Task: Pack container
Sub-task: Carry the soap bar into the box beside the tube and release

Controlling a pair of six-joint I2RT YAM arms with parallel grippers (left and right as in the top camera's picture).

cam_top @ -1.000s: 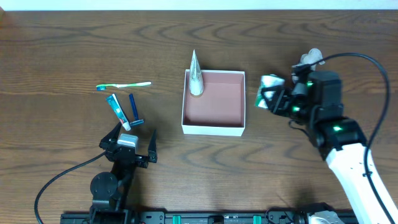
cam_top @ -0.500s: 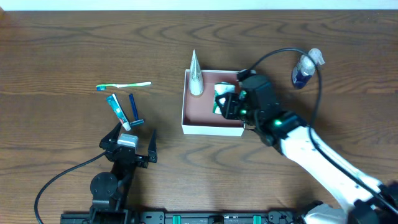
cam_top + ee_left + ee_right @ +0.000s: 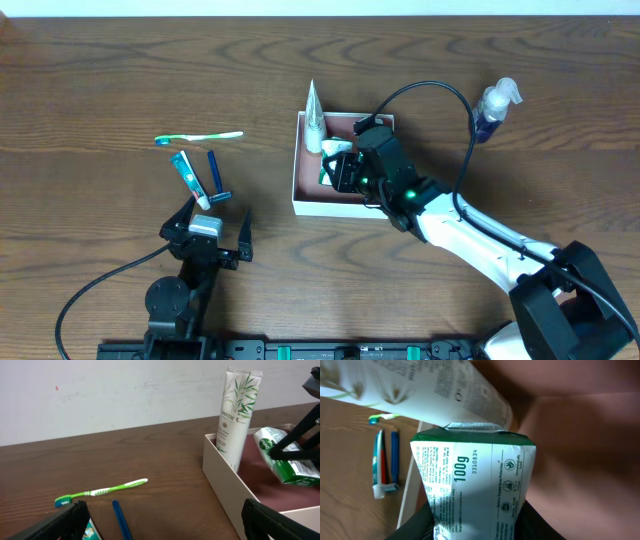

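Container [image 3: 342, 208] lies directly under the right gripper [image 3: 338, 170], which is clamped on a green-and-white packet [image 3: 282, 466] above the pinkish floor. Just past the packet a white tube [image 3: 314, 120] stands in the container's corner. Well behind the gripper, a spray bottle [image 3: 492, 108] stands on the dark wooden table [image 3: 100, 80], backed by a pale wall [image 3: 125, 390]. The left gripper [image 3: 215, 215] sits spread and empty. Half a second ago the packet hung farther from the tube.

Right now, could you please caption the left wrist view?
Right gripper holds a green packet over the container beside a tube.
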